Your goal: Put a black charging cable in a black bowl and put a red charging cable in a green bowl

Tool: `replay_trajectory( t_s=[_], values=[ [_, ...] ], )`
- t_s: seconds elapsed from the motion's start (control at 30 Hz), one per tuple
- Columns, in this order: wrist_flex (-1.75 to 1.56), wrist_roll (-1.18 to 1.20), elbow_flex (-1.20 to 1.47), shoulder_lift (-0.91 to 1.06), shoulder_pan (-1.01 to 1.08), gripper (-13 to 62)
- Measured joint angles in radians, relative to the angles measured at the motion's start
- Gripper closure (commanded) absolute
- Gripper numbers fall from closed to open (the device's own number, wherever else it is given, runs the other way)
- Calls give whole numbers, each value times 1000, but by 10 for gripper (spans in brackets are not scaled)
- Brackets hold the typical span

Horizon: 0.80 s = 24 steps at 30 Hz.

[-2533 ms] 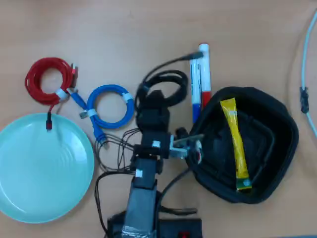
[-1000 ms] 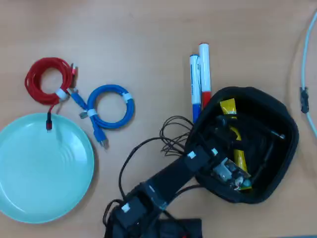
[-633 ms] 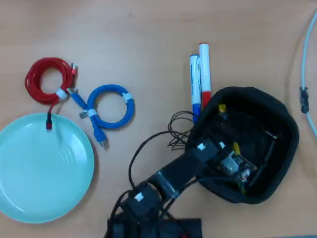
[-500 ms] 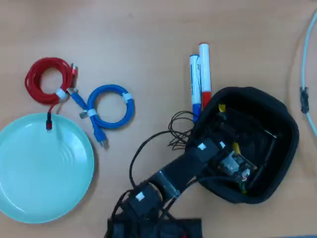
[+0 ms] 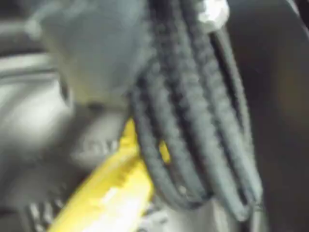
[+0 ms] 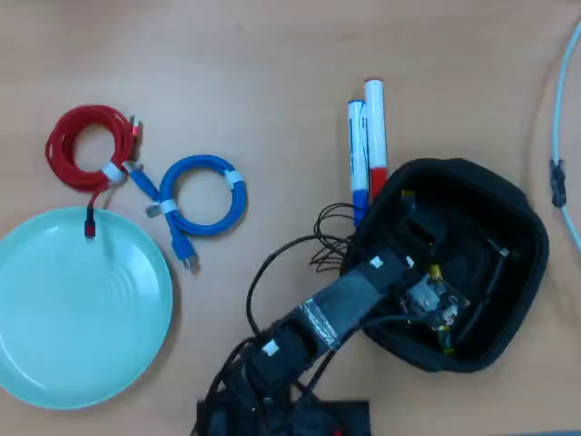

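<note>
We count three coiled cables. The black charging cable (image 5: 193, 121) hangs against the gripper (image 6: 434, 304) inside the black bowl (image 6: 522, 227); we cannot tell its grip. The red charging cable (image 6: 86, 145) and blue cable (image 6: 201, 193) lie far left, one red plug on the green bowl (image 6: 64, 363).

Table (image 6: 272, 54): wood-look top, light brown, smooth, matt, faint grain.
Green bowl (image 6: 54, 354): pale mint, smooth, soft sheen, faint concentric rings; looks like plastic or glazed ware, which of the two not determinable.
Black bowl (image 6: 522, 227): matt black, thick rim, no gloss.
Black charging cable (image 5: 193, 121): close up in the wrist view, braided, rough-textured, dull; small silver metallic tip at top.
Red charging cable (image 6: 86, 145): bright, thin, bound with white tie.
Blue cable (image 6: 204, 193): smooth-looking, white ties.
Yellow packet (image 5: 111, 193): glossy, foil-like.
Markers (image 6: 366, 145): smooth white plastic barrels, red and blue ends.
</note>
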Motion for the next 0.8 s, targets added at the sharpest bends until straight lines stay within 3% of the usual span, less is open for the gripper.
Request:
replay_trajectory(
  t_s=[0.1,0.27,0.5,0.8],
  values=[
    [64,0,0,0,-17,50],
    [71,60,-2,0,-61,-96],
    [133,124,-55,11,-72,-72],
    [465,124,-543,212,-156,-64]
  ],
)
